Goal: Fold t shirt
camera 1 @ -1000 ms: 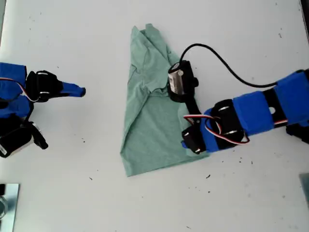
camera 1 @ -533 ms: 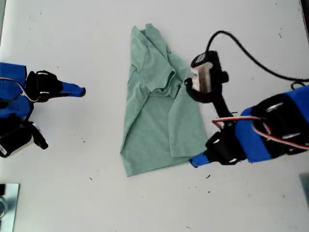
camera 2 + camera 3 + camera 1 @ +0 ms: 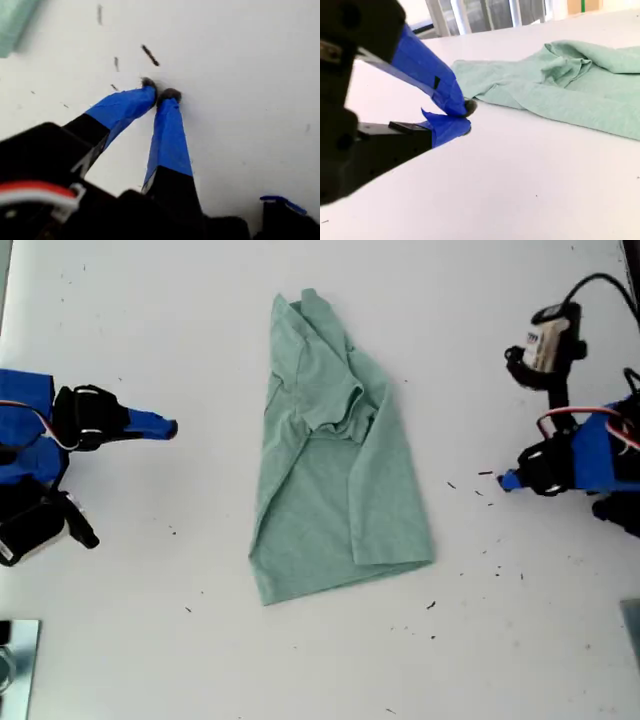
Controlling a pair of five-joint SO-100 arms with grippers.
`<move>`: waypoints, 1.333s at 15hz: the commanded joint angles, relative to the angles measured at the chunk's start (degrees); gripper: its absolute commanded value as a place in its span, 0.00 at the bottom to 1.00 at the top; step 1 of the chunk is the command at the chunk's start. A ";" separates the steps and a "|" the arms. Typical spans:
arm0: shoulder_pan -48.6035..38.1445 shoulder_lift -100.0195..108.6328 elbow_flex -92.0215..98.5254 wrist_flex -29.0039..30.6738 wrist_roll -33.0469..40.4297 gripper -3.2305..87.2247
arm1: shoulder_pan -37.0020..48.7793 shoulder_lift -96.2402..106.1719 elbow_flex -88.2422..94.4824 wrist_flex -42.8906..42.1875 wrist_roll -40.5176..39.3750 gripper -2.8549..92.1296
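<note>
We see the t shirt (image 3: 335, 470) lying folded in the middle of the white table (image 3: 180, 640). My first gripper (image 3: 505, 480) is at the exterior view's right, fingertips pressed together on bare table, holding nothing. My second gripper (image 3: 168, 428), at the exterior view's left, is also closed and empty.

Exterior view looks straight down; the first wrist view looks close down at the table (image 3: 150, 300) and the second along it, both sharing the t shirt (image 3: 335, 480).

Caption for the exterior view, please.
Partly folded t shirt lies mid-table, both shut grippers clear of it at opposite sides.
</note>
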 commanded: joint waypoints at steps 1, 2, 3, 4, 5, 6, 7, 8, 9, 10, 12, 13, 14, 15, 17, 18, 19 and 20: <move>2.99 2.81 1.23 1.14 0.18 0.03 | 3.43 1.14 4.75 -5.54 -2.02 0.06; 3.08 1.85 1.23 0.97 -0.26 0.03 | 4.31 2.02 5.36 -5.36 -2.02 0.06; 4.04 0.97 1.05 0.79 -2.72 0.03 | 5.01 2.72 5.80 -5.27 -2.29 0.06; 6.59 -0.09 -2.20 0.97 -6.86 0.03 | 5.01 2.99 5.98 -5.19 -2.29 0.06; 10.99 -5.01 -10.99 2.72 -13.71 0.03 | 4.83 3.43 6.15 -5.19 -2.02 0.06; 15.38 -17.40 -24.08 7.73 -20.83 0.03 | 4.83 3.96 6.42 -4.92 -1.85 0.06; 20.65 -32.52 -39.37 14.50 -26.02 0.03 | 4.83 5.01 6.68 -4.48 -1.67 0.06; 24.79 -47.55 -56.25 21.97 -26.98 0.03 | 4.83 7.03 7.21 -3.52 -1.67 0.06; 28.21 -61.08 -73.21 29.71 -28.13 0.05 | 5.01 10.90 8.09 -1.49 -1.58 0.06; 30.85 -72.95 -88.59 33.75 -26.89 0.26 | 5.01 15.64 9.14 0.88 -1.41 0.06; 32.52 -91.32 -109.78 35.68 -21.80 0.36 | 4.83 20.39 10.11 3.25 -0.79 0.06; 32.17 -97.47 -113.55 35.68 -20.04 0.37 | 5.01 20.21 10.11 3.25 -0.70 0.06; 31.55 -100.99 -114.17 35.33 -19.69 0.37 | 5.01 20.21 10.11 3.25 -0.70 0.06; 30.85 -103.54 -113.73 35.16 -19.69 0.38 | 5.01 20.21 10.11 3.16 -0.97 0.06; 30.06 -106.70 -109.34 32.61 -19.95 0.38 | 4.92 20.30 10.11 3.16 -1.14 0.06; 29.88 -107.67 -105.91 29.88 -20.21 0.38 | 4.75 20.39 10.11 3.16 -1.32 0.06; 29.62 -108.46 -102.13 26.63 -20.57 0.37 | 4.66 20.48 10.11 3.16 -1.41 0.06; 29.27 -108.46 -97.91 22.41 -20.48 0.37 | 4.57 20.57 10.11 3.16 -1.49 0.06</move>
